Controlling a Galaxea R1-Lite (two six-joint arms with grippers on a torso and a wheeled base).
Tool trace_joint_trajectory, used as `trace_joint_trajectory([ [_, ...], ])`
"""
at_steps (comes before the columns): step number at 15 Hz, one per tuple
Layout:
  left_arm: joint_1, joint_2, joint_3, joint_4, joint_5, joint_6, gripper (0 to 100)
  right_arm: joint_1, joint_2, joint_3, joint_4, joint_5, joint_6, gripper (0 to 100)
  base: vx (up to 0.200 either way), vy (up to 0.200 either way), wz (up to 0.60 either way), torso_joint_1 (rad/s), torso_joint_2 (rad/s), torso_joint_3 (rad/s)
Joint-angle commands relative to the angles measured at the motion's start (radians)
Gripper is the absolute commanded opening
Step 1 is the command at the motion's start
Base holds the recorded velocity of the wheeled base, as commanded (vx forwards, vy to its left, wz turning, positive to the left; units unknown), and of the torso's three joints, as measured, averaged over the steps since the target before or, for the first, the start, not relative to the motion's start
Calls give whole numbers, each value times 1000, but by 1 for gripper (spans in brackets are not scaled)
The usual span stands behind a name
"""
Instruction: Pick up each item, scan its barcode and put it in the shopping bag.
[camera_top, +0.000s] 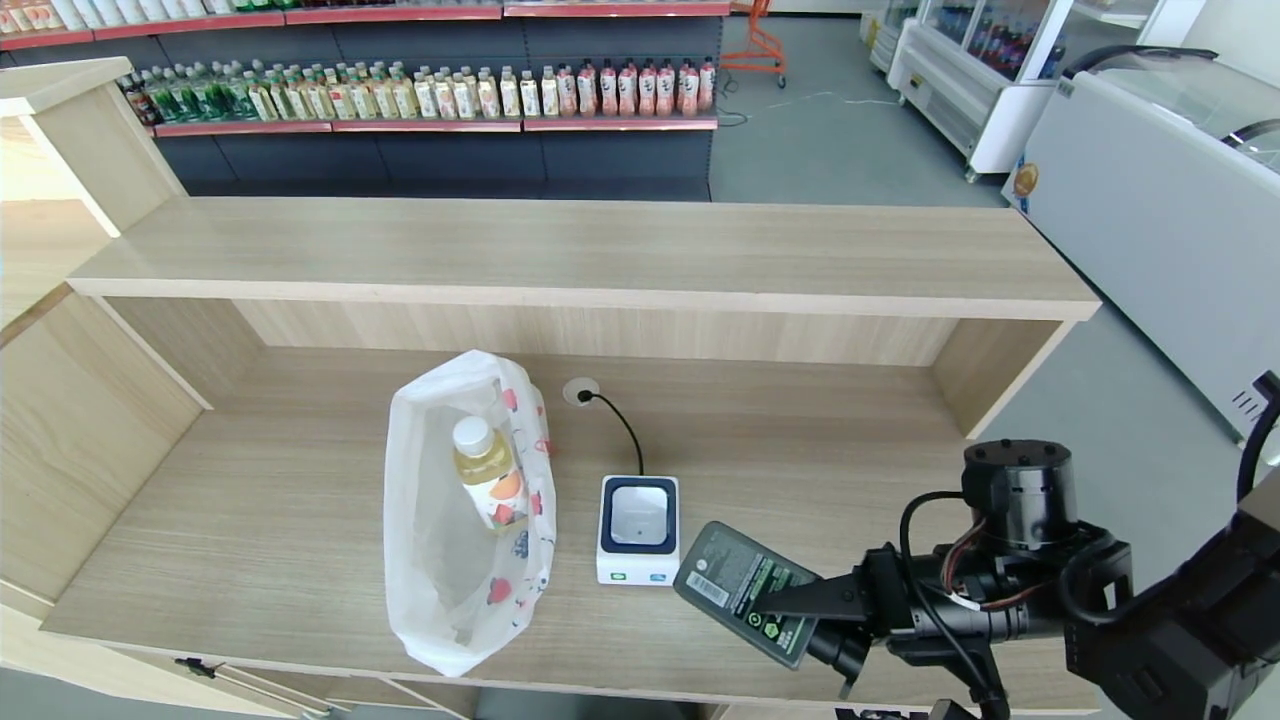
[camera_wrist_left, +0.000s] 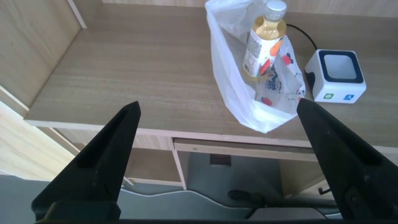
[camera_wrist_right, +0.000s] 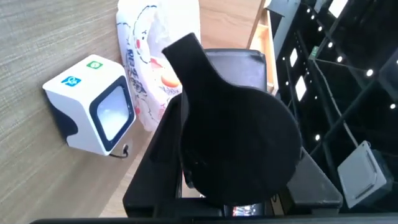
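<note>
My right gripper (camera_top: 800, 610) is shut on a dark grey-green packet (camera_top: 742, 590), held well above the counter's front right, barcode face up, right beside the white scanner (camera_top: 638, 528). The packet (camera_wrist_right: 236, 134) blocks much of the right wrist view, with the scanner (camera_wrist_right: 93, 115) beyond it. A white printed shopping bag (camera_top: 465, 510) stands left of the scanner with a yellow-drink bottle (camera_top: 487, 472) upright inside. My left gripper (camera_wrist_left: 217, 155) hangs open off the counter's front edge, its fingers (camera_wrist_left: 102, 162) wide apart, facing the bag (camera_wrist_left: 249, 93) and bottle (camera_wrist_left: 264, 37).
The scanner's black cable (camera_top: 620, 425) runs to a grommet hole (camera_top: 580, 390) at the back of the wooden counter (camera_top: 250, 500). A raised shelf (camera_top: 580, 250) and side walls enclose the counter. Free surface lies left of the bag and right of the scanner.
</note>
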Motion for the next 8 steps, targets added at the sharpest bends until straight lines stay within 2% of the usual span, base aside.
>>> trace_joint_trajectory([
  [1, 0, 0, 0, 0, 1, 0, 100, 3, 19, -24, -1, 9, 0, 0, 0, 0, 0, 0, 0, 0],
  [8, 0, 0, 0, 0, 0, 0, 100, 32, 76, -61, -110, 9, 3, 0, 0, 0, 0, 0, 0, 0],
])
